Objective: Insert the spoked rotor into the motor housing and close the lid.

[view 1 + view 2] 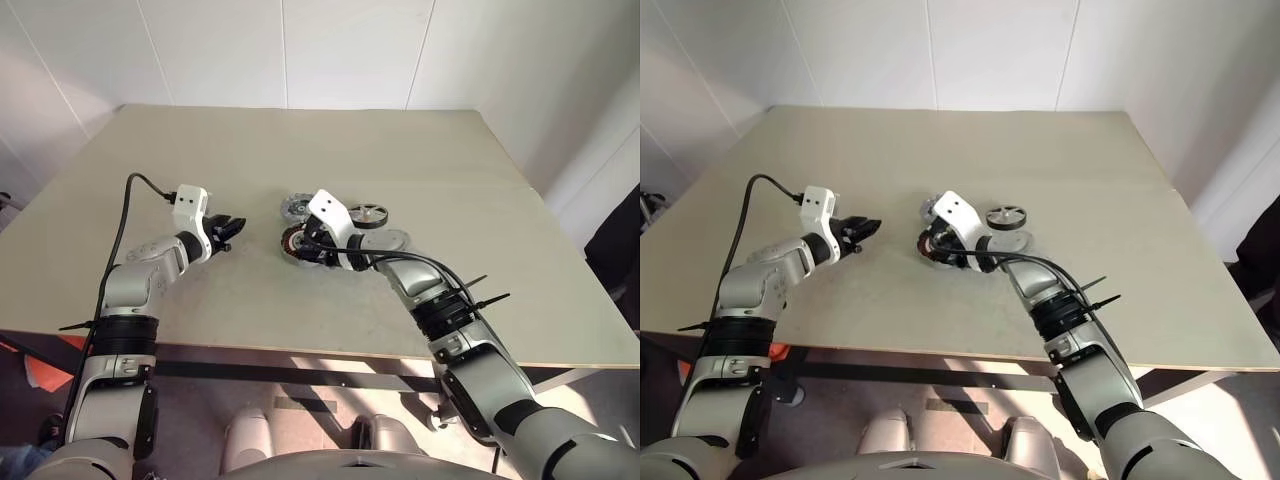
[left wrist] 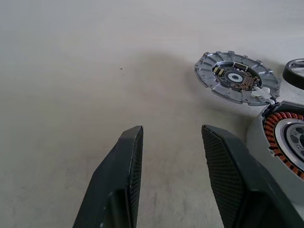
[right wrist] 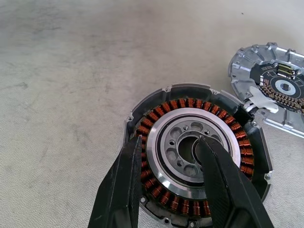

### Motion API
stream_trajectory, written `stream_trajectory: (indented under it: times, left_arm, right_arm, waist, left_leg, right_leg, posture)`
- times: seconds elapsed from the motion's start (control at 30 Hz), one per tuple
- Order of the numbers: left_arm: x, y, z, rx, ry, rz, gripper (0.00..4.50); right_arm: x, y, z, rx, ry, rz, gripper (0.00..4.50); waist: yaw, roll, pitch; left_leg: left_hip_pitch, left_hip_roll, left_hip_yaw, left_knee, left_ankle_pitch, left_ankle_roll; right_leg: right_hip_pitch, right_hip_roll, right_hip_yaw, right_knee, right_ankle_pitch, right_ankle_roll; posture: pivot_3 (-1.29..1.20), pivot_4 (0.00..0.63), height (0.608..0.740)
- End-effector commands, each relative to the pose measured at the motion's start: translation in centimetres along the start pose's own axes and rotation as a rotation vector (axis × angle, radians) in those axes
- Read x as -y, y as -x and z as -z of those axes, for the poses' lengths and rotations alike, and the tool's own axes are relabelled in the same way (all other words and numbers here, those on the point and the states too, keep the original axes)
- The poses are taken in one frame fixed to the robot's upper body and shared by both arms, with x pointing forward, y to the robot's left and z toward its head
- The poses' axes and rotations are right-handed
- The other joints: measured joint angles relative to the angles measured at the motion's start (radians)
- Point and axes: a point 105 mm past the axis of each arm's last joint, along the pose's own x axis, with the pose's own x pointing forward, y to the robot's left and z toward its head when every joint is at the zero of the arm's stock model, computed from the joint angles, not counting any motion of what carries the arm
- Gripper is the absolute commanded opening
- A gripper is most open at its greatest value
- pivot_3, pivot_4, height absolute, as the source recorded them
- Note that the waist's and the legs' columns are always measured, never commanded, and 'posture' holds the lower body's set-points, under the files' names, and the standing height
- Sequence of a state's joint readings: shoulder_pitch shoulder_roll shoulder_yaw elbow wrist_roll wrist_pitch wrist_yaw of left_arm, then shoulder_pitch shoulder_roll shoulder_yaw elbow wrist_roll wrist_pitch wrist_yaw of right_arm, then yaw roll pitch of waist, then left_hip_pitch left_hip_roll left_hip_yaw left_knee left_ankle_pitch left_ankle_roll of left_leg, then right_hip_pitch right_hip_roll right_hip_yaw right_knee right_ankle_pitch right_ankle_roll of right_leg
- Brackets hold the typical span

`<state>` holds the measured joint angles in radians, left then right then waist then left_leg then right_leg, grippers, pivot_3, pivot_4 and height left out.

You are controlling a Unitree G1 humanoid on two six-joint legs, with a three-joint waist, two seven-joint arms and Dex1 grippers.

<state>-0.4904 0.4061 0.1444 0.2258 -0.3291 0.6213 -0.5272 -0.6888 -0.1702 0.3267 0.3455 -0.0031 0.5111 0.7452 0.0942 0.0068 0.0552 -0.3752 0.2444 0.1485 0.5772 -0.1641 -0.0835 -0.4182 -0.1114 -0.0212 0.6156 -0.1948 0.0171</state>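
On the beige worktop (image 1: 300, 140), near its middle: motor housing (image 3: 190, 102), lying flat and open side up. Inside its grey rim, a ring of copper coils around a silver band with round holes and a dark centre. No lid on it and no wheel in it.

Just beside the housing, on its far side: lid (image 2: 236, 77), flat on the worktop with the inner face up, ribs around the edge and a small circuit board at the centre. At the lid's edge, a white tab reaching the housing's rim; cannot tell whether touching.

Farther toward the robot's right, beyond the right forearm and apart from both other parts: spoked rotor (image 1: 368, 213), a dark wheel lying flat on the worktop, untouched.

Right tool (image 3: 168, 140): down over the near side of the housing, pointing forward and left. Released, with the 2 fingers spread, 1 over the outer coils and rim, the other over the central opening, the coil ring and silver band between them. Cannot tell whether either finger touches the metal.

Left tool (image 2: 171, 130): off to the left of the housing, well clear of it, hovering low over bare worktop and aimed toward the parts. Released, 2 fingers apart, nothing between them.
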Motion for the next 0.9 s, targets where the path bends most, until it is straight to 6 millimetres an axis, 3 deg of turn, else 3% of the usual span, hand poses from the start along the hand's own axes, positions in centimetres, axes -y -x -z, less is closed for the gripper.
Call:
stream_trajectory:
  times: [0.03,0.33,0.67,0.9]
  left_arm:
    - [-0.3,0.3,-1.8,0.055,-0.03,-0.012,2.06]
    - [-0.7,0.5,-1.7,0.047,-0.028,-0.028,2.06]
    - [-0.3,0.0,-1.2,0.034,-0.027,-0.015,2.06]
    - [0.2,-0.3,-1.1,0.03,-0.031,-0.003,2.06]
  right_arm:
    - [-0.2,-0.2,-0.9,0.018,0.029,-0.012,2.1]
    - [-1.7,-0.3,-1.1,0.027,0.055,-0.052,2.1]
    - [-0.5,1.3,-3.9,0.095,0.082,-0.005,2.1]
    - [1.1,1.3,-2.2,0.04,0.068,0.057,2.1]
  waist:
    - [0.0,0.0,0.0]
    - [0.0,0.0,0.0]
    - [0.001,0.0,0.0]
    - [0.001,0.0,0.0]
  left_leg:
    - [0.0,0.0,0.0,0.0,0.0,0.0]
    - [0.0,0.0,0.0,0.0,0.0,0.0]
    - [0.0,0.0,0.0,0.0,0.0,0.0]
    - [0.0,0.0,0.0,0.0,0.001,-0.001]
  right_leg:
    - [0.0,0.0,0.0,0.0,0.0,0.0]
    - [0.0,0.0,0.0,0.0,0.0,0.0]
    - [0.0,0.0,0.0,0.0,0.0,0.0]
    - [0.0,0.0,0.0,0.001,0.0,0.0]
  posture:
    - [0.0,0.0,0.74]
    - [0.0,0.0,0.74]
    - [0.0,0.0,0.74]
    - [0.0,0.0,0.74]
